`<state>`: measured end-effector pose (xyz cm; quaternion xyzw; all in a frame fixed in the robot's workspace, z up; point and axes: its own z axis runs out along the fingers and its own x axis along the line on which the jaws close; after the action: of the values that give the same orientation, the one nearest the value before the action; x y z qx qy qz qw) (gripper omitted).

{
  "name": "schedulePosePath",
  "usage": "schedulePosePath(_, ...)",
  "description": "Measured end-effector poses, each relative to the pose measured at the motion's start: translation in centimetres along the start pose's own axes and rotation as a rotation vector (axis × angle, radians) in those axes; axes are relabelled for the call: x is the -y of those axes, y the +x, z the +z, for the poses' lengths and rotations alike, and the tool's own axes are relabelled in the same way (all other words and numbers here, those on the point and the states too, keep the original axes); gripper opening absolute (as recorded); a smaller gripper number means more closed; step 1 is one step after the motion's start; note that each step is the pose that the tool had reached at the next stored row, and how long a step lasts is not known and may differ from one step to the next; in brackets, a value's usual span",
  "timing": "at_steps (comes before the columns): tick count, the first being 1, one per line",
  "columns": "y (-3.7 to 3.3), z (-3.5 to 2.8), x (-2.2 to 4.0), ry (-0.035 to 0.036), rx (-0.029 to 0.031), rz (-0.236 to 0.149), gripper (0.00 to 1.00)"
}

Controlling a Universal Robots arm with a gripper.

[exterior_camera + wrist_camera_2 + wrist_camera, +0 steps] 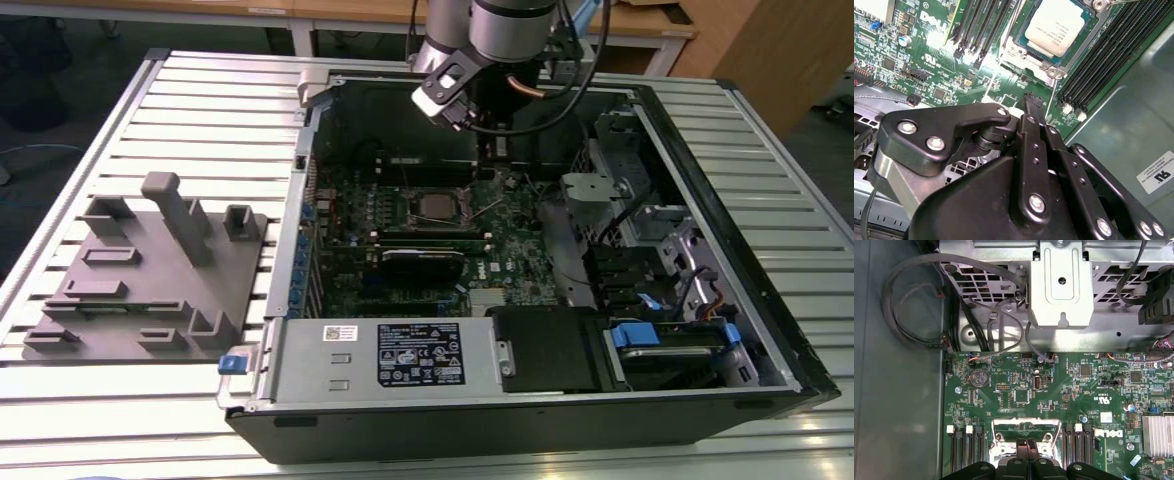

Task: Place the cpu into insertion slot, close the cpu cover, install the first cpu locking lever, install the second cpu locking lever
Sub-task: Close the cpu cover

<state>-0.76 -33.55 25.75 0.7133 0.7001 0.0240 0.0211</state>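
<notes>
Inside the open PC case, the cpu sat in the insertion slot, and the cpu cover stood open beside it. The gripper hovered just beside, fingers pinched together and empty, I'd guess for pushing rather than grabbing.

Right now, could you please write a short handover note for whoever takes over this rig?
Gripper: shut, nothing visibly held, tips hanging close to the motherboard beside the insertion slot.
Things: the cpu sits in the slot. The cpu cover looks raised beside it, with the board showing through its window.
Done: cpu placed.
Left: closing the cpu cover, then the two locking levers. I cannot tell from these views whether either is latched, so check both.
</notes>
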Motion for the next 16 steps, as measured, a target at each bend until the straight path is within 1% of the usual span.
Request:
schedulePosePath(6,0.00,0.01,-0.16,0.0000,0.0000,0.000,0.10)
schedulePosePath(16,0.01,0.04,-0.64,0.0000,0.0000,0.000,0.10)
